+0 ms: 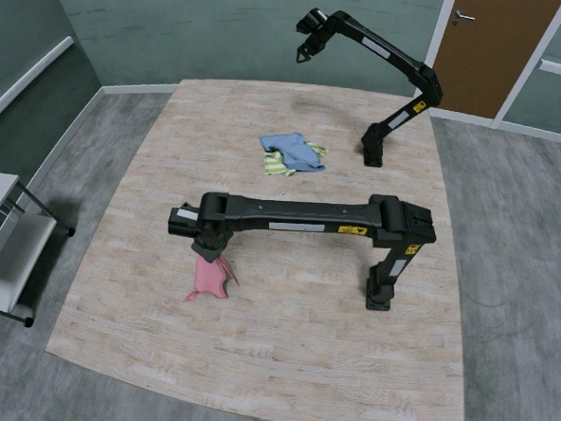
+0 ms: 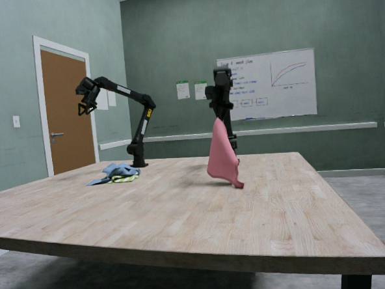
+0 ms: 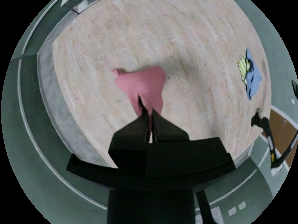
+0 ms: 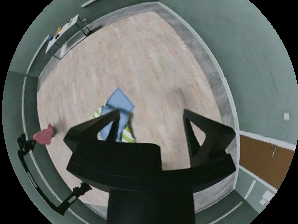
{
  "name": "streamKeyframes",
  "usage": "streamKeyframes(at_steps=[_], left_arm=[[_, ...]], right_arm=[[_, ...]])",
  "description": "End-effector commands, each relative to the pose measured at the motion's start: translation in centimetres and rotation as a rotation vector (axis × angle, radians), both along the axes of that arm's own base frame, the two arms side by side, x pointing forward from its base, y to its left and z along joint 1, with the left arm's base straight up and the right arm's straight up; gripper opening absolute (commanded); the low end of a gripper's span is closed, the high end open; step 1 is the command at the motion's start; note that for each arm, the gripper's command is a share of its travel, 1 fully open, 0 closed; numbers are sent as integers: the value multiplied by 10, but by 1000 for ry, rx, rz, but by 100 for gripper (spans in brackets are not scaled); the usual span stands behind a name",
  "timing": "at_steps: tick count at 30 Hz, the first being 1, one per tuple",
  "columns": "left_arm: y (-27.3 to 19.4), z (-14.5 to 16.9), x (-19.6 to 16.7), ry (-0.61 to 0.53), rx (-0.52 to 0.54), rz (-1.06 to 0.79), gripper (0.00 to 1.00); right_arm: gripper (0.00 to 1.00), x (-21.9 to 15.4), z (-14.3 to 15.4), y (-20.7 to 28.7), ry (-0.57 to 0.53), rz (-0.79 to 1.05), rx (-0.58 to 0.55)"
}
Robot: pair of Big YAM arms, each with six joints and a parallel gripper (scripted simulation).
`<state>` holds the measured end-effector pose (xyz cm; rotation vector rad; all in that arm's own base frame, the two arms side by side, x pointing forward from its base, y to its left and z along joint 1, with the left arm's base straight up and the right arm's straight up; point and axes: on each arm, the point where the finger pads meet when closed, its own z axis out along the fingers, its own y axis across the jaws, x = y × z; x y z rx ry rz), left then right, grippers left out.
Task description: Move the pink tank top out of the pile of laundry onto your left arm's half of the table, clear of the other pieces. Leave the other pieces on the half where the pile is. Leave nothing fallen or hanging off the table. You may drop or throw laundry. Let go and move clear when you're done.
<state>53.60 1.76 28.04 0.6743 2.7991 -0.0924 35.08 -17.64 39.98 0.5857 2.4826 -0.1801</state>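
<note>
Left claw point(image 1: 211, 258) point(image 2: 220, 118) point(image 3: 150, 125) pinched tight on pink tank top point(image 1: 209, 277) point(image 2: 222, 153) point(image 3: 149, 82) point(image 4: 44, 135); top hangs below it, long axis roughly vertical, well apart from blue garment point(image 1: 294, 151) point(image 2: 118, 170) point(image 3: 254, 80) point(image 4: 119, 102), on the left arm's side of it; lowering next, likely.

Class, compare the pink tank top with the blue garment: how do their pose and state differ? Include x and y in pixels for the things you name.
The pink tank top point(image 1: 209, 279) point(image 2: 222, 153) point(image 3: 145, 82) point(image 4: 45, 135) hangs from the left gripper point(image 2: 221, 118) point(image 3: 150, 112); the blue garment point(image 1: 296, 151) point(image 2: 119, 170) point(image 3: 253, 79) point(image 4: 119, 106) is ungripped.
The pink tank top drapes steeply downward; the blue garment lies crumpled over a green-and-white striped piece point(image 1: 277, 164) point(image 2: 125, 178) point(image 3: 243, 68) point(image 4: 128, 135).
Both are plain-coloured cloth.
</note>
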Motion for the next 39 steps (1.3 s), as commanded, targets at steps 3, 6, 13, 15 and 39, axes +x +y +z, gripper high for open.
streamKeyframes(at_steps=[3, 6, 13, 15, 39], left_arm=[[-7, -22, 13, 0, 5, 3, 0], [-6, -33, 15, 8, 12, 6, 0], [-7, -72, 18, 51, 27, 7, 0], [-8, -83, 18, 62, 31, 5, 0], [-7, -155, 11, 117, 76, 7, 0]], right_arm=[[92, 4, 22, -5, -37, -15, -15], [92, 4, 22, -5, -37, -15, -15], [92, 4, 22, -5, -37, -15, -15], [92, 4, 22, -5, -37, -15, -15], [92, 4, 22, -5, -37, -15, -15]])
